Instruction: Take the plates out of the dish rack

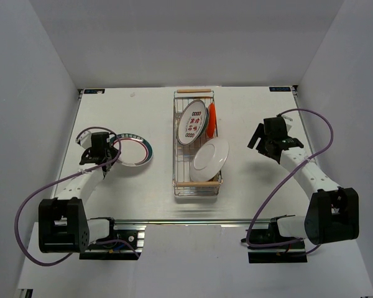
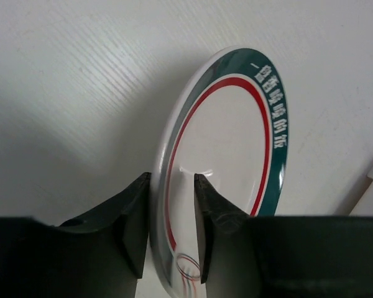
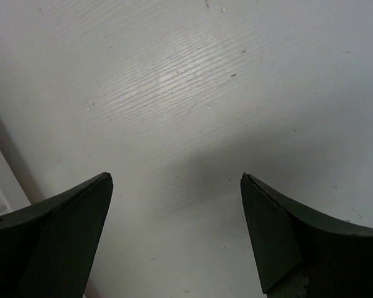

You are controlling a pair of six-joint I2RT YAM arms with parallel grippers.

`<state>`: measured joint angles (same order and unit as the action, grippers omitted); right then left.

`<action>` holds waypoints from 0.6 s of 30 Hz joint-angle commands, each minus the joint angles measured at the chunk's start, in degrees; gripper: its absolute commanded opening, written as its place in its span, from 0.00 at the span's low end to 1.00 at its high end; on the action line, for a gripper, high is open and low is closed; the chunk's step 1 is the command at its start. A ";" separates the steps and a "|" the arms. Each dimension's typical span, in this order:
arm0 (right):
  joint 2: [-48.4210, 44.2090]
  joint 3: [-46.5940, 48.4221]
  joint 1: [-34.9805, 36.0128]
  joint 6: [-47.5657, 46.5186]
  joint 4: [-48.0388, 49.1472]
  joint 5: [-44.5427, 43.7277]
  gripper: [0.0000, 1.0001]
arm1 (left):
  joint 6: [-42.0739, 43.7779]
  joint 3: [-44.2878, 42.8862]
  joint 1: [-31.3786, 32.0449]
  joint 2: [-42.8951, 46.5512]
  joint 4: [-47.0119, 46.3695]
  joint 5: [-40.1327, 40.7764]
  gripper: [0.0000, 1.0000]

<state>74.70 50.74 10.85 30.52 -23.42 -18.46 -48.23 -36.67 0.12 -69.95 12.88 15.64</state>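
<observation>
Unloading under way: my left gripper (image 2: 172, 186) is opening to let go of the near rim of the green-rimmed plate (image 2: 230, 155), one finger under the rim and one on its white face. The plate reaches out beyond the fingertips, low over the table (image 3: 193, 81) with its face up and tipped; whether its far edge touches down I cannot tell. Being round, it has no long axis; its lettered green band sits on the side farthest from the fingers. The grip is shallow, so opening now, with the plate still tilted, could, I judge, let it drop and skid. My right gripper (image 3: 176, 186) hangs spread wide over bare table. The dish rack (image 1: 174, 143) lies between the two grippers, long axis running away from the bases, holding the red-marked plate (image 1: 193, 121), the orange-red plate (image 1: 212, 120) and the plain white plate (image 1: 211, 156)
</observation>
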 commanded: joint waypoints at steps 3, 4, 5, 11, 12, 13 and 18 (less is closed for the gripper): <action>-1.22 -0.91 -0.22 1.64 1.45 0.44 0.89 | -3.80 0.89 -0.30 -2.38 2.94 -0.26 0.44; -1.22 -0.91 -0.22 1.64 1.62 0.96 0.89 | -3.98 1.07 -0.30 -2.73 2.85 -0.34 0.44; -0.96 -0.99 -0.30 1.47 1.80 1.23 0.89 | -4.24 1.33 -0.30 -3.34 2.85 -0.61 0.44; -1.31 -0.82 -0.22 0.76 1.71 1.93 0.89 | -4.77 0.37 -0.30 -2.39 6.80 0.44 0.71; -1.66 -0.82 -0.22 0.59 1.71 1.85 0.89 | -4.77 0.11 -0.30 -0.73 7.59 0.71 0.74; -2.09 -0.91 -0.22 0.42 1.71 1.85 0.89 | -4.25 0.10 -0.30 0.51 8.46 0.97 0.81; -3.42 -1.26 -0.04 -0.73 1.71 2.55 0.89 | -0.40 -2.17 0.23 9.12 11.63 0.80 0.98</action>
<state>73.34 49.71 10.85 30.83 -22.96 -16.36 -51.37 -35.62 0.12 -65.87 22.20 15.90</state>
